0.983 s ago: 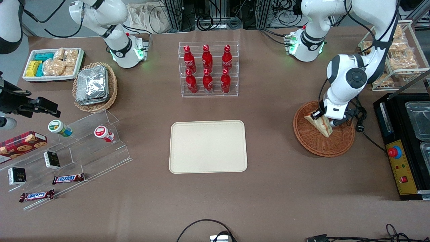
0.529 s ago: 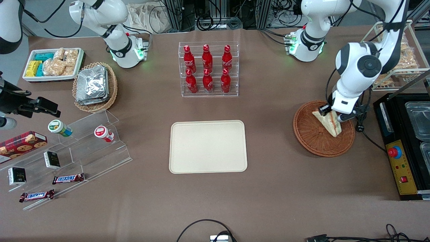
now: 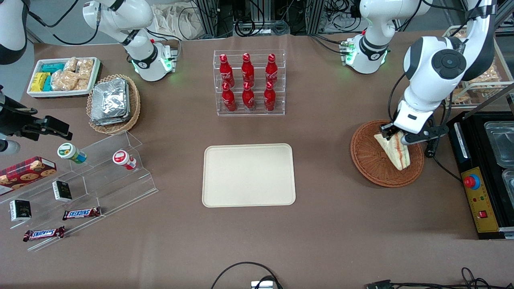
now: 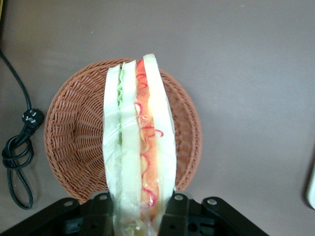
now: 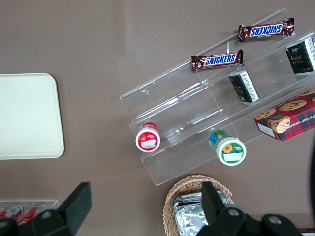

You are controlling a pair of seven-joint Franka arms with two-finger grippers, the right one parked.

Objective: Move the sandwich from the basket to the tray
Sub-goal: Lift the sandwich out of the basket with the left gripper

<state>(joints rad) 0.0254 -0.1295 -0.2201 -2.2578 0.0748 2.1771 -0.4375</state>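
My left gripper (image 3: 393, 135) is shut on the sandwich (image 3: 394, 150), a clear-wrapped wedge of white bread with red, orange and green filling. It hangs from the fingers, lifted above the reddish-brown wicker basket (image 3: 371, 162). In the left wrist view the sandwich (image 4: 139, 147) is clamped between the black fingers (image 4: 175, 212), with the basket (image 4: 74, 142) below it. The cream-beige tray (image 3: 248, 175) lies flat mid-table, toward the parked arm's end from the basket, and also shows in the right wrist view (image 5: 27, 116).
A clear rack of red bottles (image 3: 249, 82) stands farther from the front camera than the tray. A black machine with a red button (image 3: 480, 176) sits beside the basket. A black cable and plug (image 4: 19, 147) lies by the basket. A tan basket of foil packets (image 3: 113, 102) and snack shelves (image 3: 80, 184) lie toward the parked arm's end.
The gripper has risen with the sandwich held in it, lifting it off the basket floor and shifting slightly toward the black machine.
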